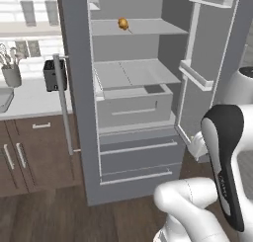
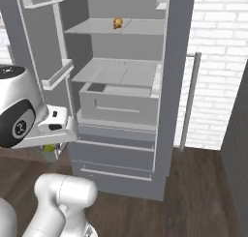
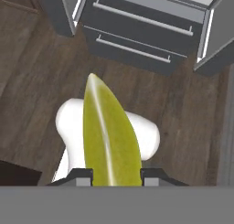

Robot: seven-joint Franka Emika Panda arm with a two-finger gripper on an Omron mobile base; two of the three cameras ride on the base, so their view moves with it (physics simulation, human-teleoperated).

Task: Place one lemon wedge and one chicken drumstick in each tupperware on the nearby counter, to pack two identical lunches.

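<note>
Fingers (image 3: 82,175) of the gripper (image 3: 112,177): closed on a lemon wedge (image 3: 109,136), one tip each side of its lower end; wedge stands up betw. them, yellow-green, pale ridge facing cam., pointed end away from the tips. Beyond the wedge tip, hand view: dark wood floor (image 3: 41,72), then two fridge drawer fronts (image 3: 141,29) w/ silver bar handles. In the right base view a small yellow-green bit (image 2: 49,147) shows under the white hand, low, in front of the open fridge (image 2: 121,91), door side.

Chicken drumstick (image 1: 123,23): golden-brown, lying on an upper fridge shelf (image 1: 148,27), well above and beyond the fingers; also seen at (image 2: 117,22). Fridge doors open both sides.

Counter (image 1: 34,95): off to the left of the fingers, left base view; carries a black toaster (image 1: 52,74), a utensil holder (image 1: 11,74); dark brown cabinets (image 1: 34,152) below. One grey tupperware (image 1: 4,99) corner at the view's left edge.
</note>
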